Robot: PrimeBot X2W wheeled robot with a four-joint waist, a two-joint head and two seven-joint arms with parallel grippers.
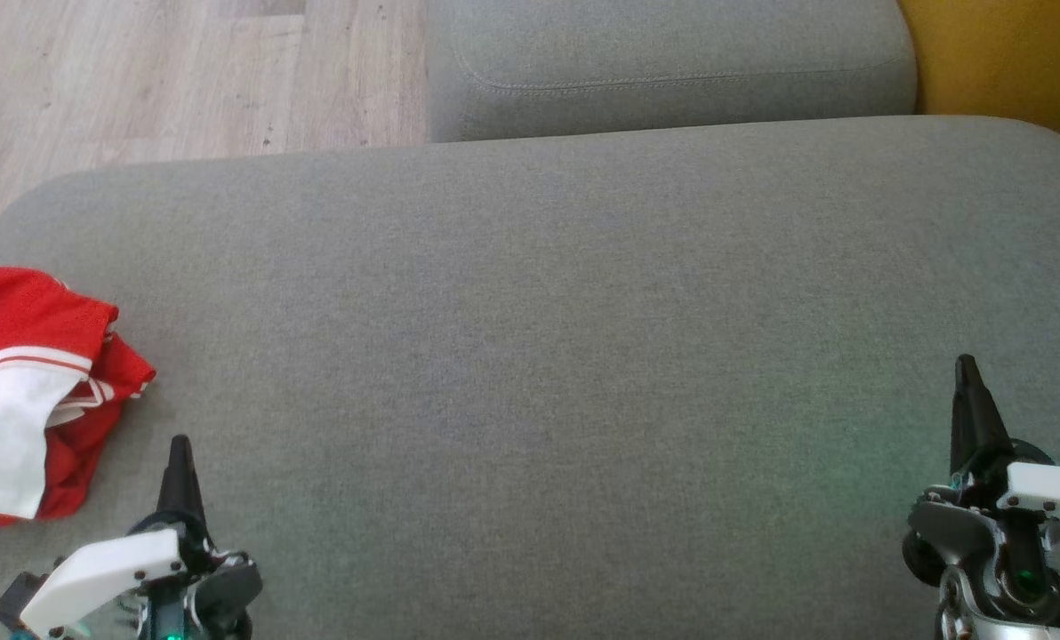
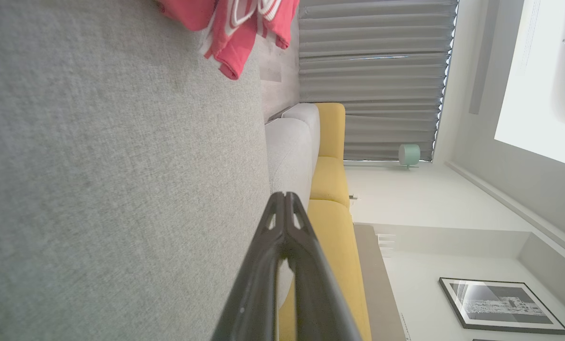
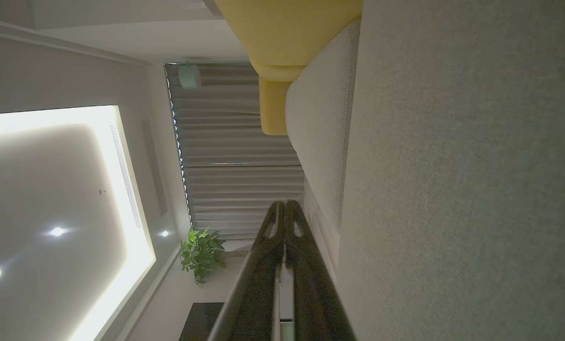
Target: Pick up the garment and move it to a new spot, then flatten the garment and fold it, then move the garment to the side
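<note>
The red and white fabric garment lies crumpled in a heap at the far left side of the large grey woven-fabric cushion, on the robot's left, and part of it goes out of the head view. It is mostly red, with a broad white panel and thin white stripes along the borders, and its layers are laid over each other without order. In the left wrist view its red folds with white stripes show at the top, near the edge of the cushion. The left gripper is just beside the garment, to its right, and does not touch it. Its two dark fingers are pressed together at the tips and hold nothing. The right gripper is well apart from the garment, over the right side of the cushion, and its fingers are also closed together and empty. Behind the large cushion stands a second grey cushion with a stitched seam, with yellow upholstery to its right and pale wooden floor to its left. The wrist views show grey pleated curtains, a framed black-and-white picture on a white wall, a green leafy plant and small round ceiling lights.
</note>
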